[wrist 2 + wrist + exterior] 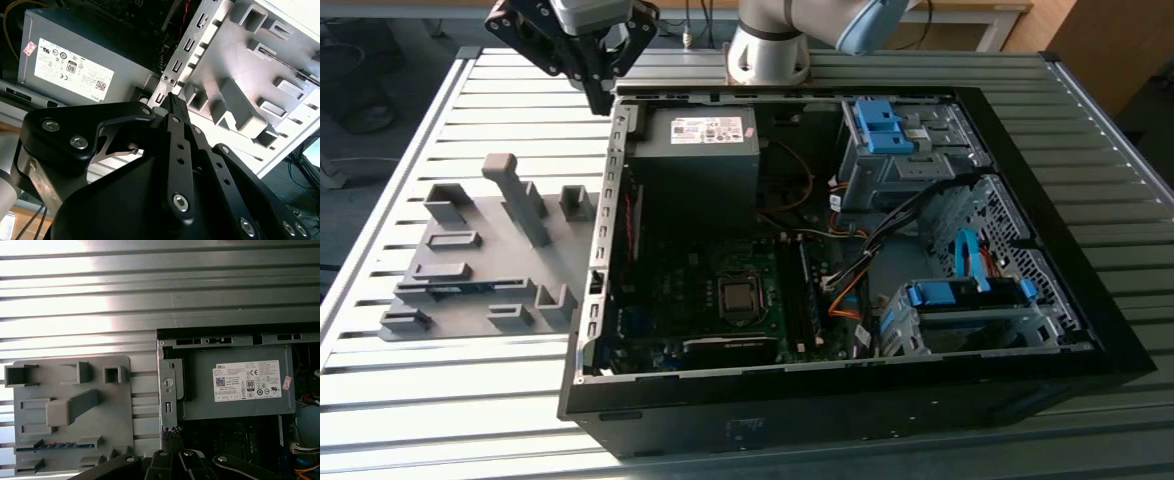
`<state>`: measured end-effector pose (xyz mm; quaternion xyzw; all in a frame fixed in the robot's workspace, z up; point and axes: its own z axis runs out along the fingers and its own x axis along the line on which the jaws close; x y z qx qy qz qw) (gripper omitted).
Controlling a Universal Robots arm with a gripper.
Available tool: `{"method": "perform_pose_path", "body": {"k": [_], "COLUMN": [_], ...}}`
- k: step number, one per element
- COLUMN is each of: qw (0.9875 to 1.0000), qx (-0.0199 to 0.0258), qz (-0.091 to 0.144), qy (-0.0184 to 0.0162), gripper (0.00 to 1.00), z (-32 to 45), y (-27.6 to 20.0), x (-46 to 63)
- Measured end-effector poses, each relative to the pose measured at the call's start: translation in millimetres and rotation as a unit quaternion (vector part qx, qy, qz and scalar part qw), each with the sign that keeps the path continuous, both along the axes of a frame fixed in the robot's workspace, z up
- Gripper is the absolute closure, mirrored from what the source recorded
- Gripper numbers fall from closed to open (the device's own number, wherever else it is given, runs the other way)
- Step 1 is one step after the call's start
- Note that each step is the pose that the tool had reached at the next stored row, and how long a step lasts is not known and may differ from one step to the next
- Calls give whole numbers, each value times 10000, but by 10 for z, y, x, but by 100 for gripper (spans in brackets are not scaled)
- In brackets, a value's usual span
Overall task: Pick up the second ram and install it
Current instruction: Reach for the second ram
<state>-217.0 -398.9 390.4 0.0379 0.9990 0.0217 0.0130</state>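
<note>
Gripper (599, 98) hovers at the corner of the open computer case (854, 395), just over its rear wall and beside the grey power supply (700, 150). Jaws pinched together, tips meeting, nothing between them; the second wrist view has the gripper (174, 100) closed right above that metal edge. And the second ram (460, 290)? It sits in a low slot of the grey fixture plate (507, 262) on the slatted table (454, 390), off to the exterior view's left of the case and well apart from the gripper. The first wrist view picks out the second ram (55, 445) as a blue-green strip between the plate's blocks.
</note>
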Motion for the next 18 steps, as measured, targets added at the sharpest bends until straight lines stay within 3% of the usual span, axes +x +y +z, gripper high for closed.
{"method": "perform_pose_path", "body": {"k": [18], "qw": [10000], "qx": [0], "qz": [0], "qy": [0], "gripper": [89], "z": [0], "y": [0], "x": [-75]}}
